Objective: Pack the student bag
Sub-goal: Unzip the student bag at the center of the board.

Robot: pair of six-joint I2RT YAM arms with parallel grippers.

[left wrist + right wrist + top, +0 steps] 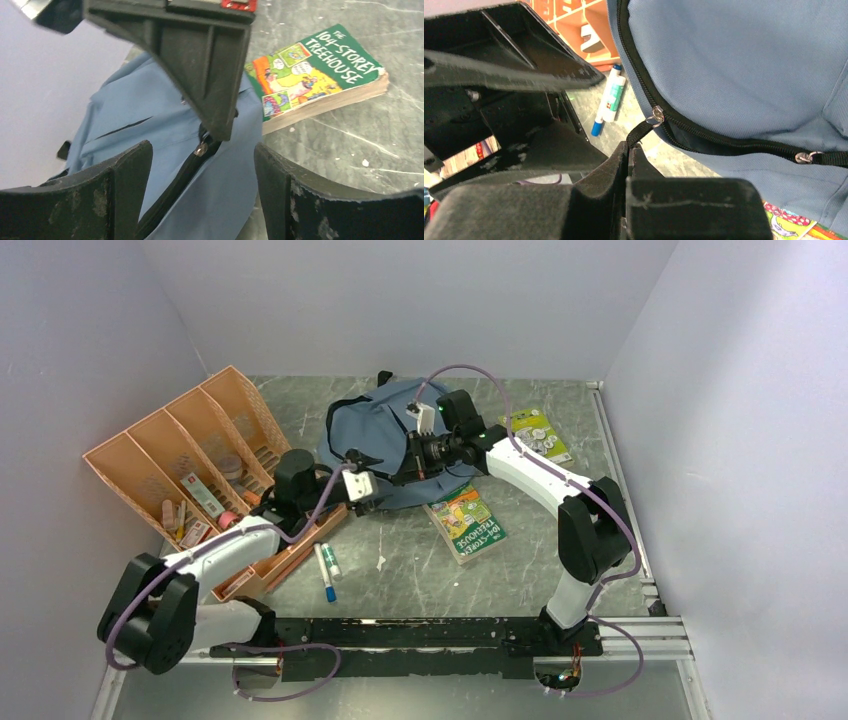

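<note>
Your right gripper (629, 150) pinches the zipper pull (640, 131) on the student bag (734, 65); your left gripper (202, 150) hangs open just left.

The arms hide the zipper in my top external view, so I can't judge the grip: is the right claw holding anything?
Observer: Yes, the right wrist view shows the right claw shut on the black pull tab of the zipper on the student bag.
Operator: And the left claw?
Observer: The left claw is open and empty; the zipper shows between its fingers.
Operator: Just one slider?
Observer: No, a second slider sits further along the same zipper.
</note>
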